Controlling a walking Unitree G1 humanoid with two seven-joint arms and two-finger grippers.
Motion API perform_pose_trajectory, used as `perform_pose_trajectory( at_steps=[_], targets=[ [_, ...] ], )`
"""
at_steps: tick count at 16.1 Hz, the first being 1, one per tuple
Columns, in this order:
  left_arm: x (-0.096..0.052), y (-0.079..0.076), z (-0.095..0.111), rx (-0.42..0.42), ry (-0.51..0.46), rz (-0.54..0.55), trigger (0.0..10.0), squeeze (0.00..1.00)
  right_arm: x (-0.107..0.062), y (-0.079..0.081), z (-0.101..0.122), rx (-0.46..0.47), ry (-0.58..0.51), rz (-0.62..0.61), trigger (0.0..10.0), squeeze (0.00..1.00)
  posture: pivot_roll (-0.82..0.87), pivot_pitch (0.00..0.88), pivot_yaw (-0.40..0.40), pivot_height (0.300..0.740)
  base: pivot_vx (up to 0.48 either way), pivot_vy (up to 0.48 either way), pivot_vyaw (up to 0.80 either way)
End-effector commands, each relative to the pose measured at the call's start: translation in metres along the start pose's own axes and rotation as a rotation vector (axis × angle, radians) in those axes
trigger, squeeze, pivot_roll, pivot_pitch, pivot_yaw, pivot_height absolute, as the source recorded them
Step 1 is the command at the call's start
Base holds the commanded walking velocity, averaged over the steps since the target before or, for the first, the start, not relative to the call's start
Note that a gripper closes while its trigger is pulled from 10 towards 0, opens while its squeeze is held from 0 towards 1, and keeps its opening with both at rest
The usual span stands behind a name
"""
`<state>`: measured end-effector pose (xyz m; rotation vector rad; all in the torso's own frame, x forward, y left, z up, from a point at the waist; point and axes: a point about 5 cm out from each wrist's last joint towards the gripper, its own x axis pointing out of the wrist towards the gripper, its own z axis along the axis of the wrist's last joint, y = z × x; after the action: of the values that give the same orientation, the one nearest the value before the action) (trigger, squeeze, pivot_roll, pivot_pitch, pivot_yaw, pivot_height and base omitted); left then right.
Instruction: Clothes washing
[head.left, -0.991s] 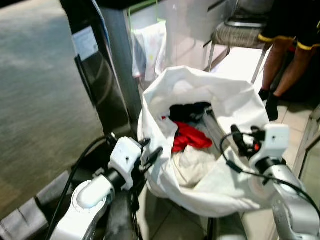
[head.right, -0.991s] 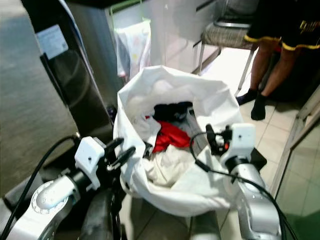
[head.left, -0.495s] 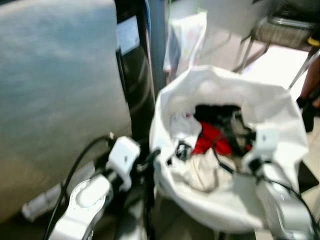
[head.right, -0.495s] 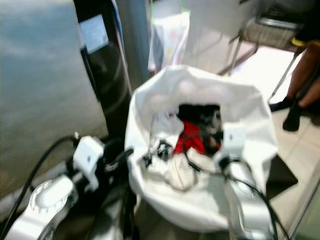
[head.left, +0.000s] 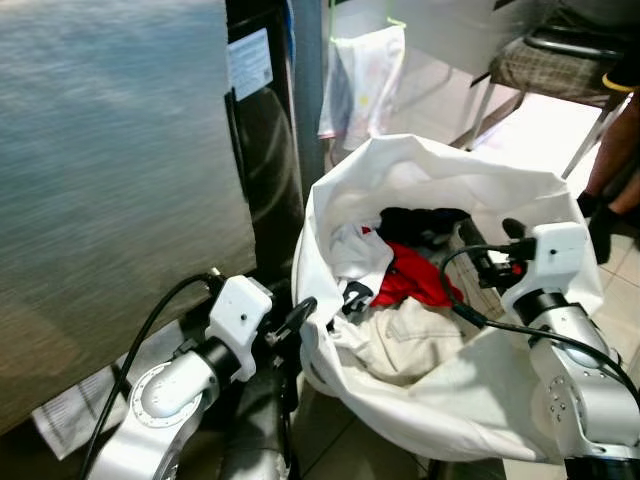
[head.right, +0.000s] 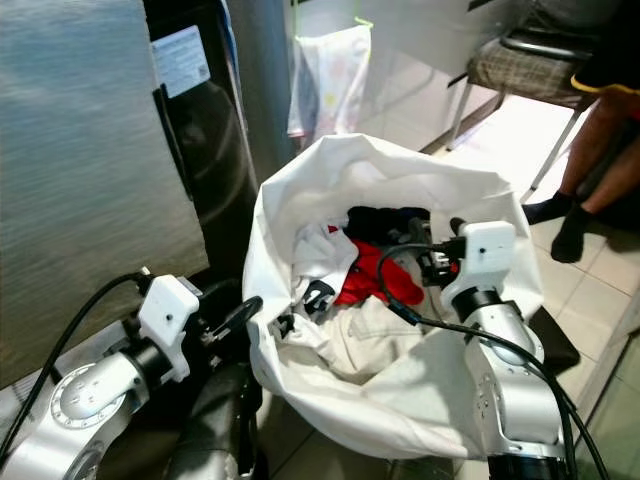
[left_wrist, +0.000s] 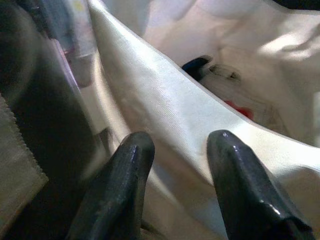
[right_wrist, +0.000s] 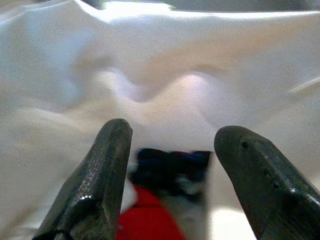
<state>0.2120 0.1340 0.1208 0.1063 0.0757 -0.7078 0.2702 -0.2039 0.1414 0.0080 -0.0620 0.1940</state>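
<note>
The left gripper (left_wrist: 175, 150) has its fingers apart over the rim of the white bag (head.left: 440, 390), at nine o'clock. The right gripper (right_wrist: 172, 165) sits at three o'clock with fingers apart above the red cloth (head.left: 410, 280).

Head stereo pair looks forward and down on the laundry bag (head.left: 440, 390); both wrist cameras view it closely.

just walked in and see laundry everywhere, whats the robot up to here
The robot stands over a large white fabric laundry bag stuffed with clothes, among them a red garment, a black one and a cream one. Its left gripper is at the bag's left rim, fingers open astride the edge. Its right gripper hangs open above the clothes.
</note>
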Motion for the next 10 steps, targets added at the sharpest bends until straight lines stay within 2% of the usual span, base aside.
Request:
perform_pose_trajectory(
  at_steps=[1, 2, 5, 7, 9, 10],
  targets=[
    [-0.008, 0.002, 0.0, -0.023, -0.016, -0.03, 10.0, 0.0, 0.001, 0.008, 0.011, 0.027, -0.049, 0.072, 10.0, 0.0, 0.0, 0.064, 0.079, 0.538, 0.0, 0.0, 0.0],
    [-0.02, 0.003, 0.005, -0.103, -0.056, -0.101, 10.0, 0.0, -0.003, 0.012, 0.015, 0.045, -0.065, 0.116, 10.0, 0.0, -0.01, 0.064, 0.076, 0.538, 0.0, 0.0, 0.0],
    [-0.03, 0.013, 0.021, -0.15, -0.131, -0.098, 10.0, 0.0, -0.007, 0.008, 0.024, 0.108, -0.118, 0.09, 10.0, 0.0, -0.01, 0.068, 0.075, 0.538, 0.0, 0.0, 0.0],
    [-0.036, 0.033, 0.022, -0.102, -0.105, -0.048, 10.0, 0.0, -0.004, 0.003, 0.028, 0.135, -0.126, 0.076, 10.0, 0.0, -0.01, 0.07, 0.077, 0.538, 0.0, 0.0, 0.0],
    [-0.041, 0.041, 0.018, -0.074, -0.061, -0.04, 10.0, 0.0, 0.002, 0.006, 0.022, 0.102, -0.06, 0.114, 10.0, 0.0, -0.02, 0.072, 0.08, 0.538, 0.0, 0.0, 0.0],
    [-0.044, 0.048, 0.016, -0.058, -0.028, -0.028, 10.0, 0.0, 0.013, 0.02, 0.011, 0.072, 0.025, 0.242, 10.0, 0.0, -0.03, 0.078, 0.094, 0.538, 0.0, 0.0, 0.0]
  ],
)
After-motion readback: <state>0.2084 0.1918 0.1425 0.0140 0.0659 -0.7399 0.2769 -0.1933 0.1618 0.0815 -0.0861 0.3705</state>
